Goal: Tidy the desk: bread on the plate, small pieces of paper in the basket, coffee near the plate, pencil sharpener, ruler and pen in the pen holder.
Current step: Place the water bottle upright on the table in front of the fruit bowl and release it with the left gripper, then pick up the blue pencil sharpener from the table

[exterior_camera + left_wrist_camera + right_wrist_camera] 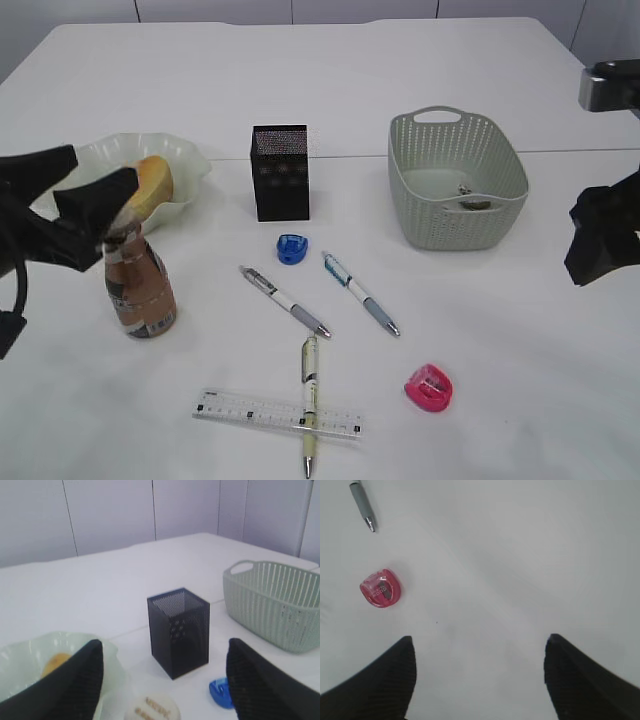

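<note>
The bread (150, 183) lies in the wavy white plate (190, 158). A brown coffee bottle (140, 290) stands just in front of the plate, its white cap (152, 707) showing low in the left wrist view. My left gripper (100, 172) hovers open above that cap, touching nothing. The black mesh pen holder (280, 172) stands mid-table. In front of it lie a blue pencil sharpener (292, 248), three pens (285, 300) (360, 293) (309, 400), a clear ruler (250, 412) and a pink pencil sharpener (430, 388). My right gripper (479, 640) hangs open over bare table, right of the pink sharpener (380, 587).
A grey-green basket (455, 180) stands at the right with small paper pieces (470, 198) inside. One pen lies across the ruler. The table's seam runs behind the pen holder. The basket (272, 605) is to the right of the pen holder (178, 630).
</note>
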{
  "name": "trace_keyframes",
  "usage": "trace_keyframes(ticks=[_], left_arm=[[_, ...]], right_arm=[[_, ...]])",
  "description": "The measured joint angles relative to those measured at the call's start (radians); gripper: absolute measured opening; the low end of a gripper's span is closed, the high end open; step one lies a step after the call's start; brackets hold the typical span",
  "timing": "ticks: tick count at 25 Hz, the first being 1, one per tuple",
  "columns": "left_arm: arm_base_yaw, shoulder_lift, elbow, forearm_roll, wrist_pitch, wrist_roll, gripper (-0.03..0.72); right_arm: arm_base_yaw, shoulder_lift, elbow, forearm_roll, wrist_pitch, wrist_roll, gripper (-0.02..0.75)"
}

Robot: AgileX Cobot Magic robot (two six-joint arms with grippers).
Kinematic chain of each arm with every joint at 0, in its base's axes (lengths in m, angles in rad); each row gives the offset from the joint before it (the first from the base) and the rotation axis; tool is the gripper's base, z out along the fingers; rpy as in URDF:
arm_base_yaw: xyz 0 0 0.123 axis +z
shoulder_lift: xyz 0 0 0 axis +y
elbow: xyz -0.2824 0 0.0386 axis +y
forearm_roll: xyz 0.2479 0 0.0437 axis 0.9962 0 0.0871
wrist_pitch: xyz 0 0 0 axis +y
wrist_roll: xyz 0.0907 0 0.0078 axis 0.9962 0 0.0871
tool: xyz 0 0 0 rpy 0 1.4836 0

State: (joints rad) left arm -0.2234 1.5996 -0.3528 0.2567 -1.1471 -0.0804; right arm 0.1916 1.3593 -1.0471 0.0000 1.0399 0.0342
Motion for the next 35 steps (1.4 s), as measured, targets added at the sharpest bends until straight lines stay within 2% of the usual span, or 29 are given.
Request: trace_keyframes(ticks=[3,7,13,15,19,22,26,31,35], left_arm=[[0.0,-0.089,0.0,-0.016,0.0,0.0,0.561],[0.0,-0.219,0.006,-0.105,0.052,-0.012,0.56],[0.007,-0.364,0.008,-0.226,0.35,-0.024,0.56],[0.031,-0.385,0.01,-0.248,0.441,-0.024,0.56],[0.091,-0.433,0.01,-0.365,0.604,-0.026,0.559],[0.114,-0.476,-0.026,-0.391,0.796,-0.026,0.559],[0.118,-0.51,-0.132,-0.393,1.159,-0.026,0.559],[0.118,-0.512,-0.283,-0.393,1.586,-0.026,0.559],[0.118,-0.512,-0.386,-0.391,1.842,-0.026,0.559]], right_arm=[[0.0,-0.002,0.0,0.032,0.004,0.0,0.583],[0.0,-0.004,0.0,0.108,0.004,0.0,0.583],[0.0,-0.004,0.0,0.135,0.008,-0.002,0.584],[0.0,-0.004,0.0,0.137,0.012,-0.005,0.584],[0.01,-0.004,-0.002,0.137,0.014,-0.02,0.583],[0.047,-0.004,-0.032,0.137,0.018,-0.026,0.583],[0.1,0.008,-0.125,0.137,0.018,-0.013,0.584],[0.111,0.091,-0.273,0.137,0.059,0.026,0.584],[0.123,0.205,-0.419,0.137,0.129,0.052,0.583]])
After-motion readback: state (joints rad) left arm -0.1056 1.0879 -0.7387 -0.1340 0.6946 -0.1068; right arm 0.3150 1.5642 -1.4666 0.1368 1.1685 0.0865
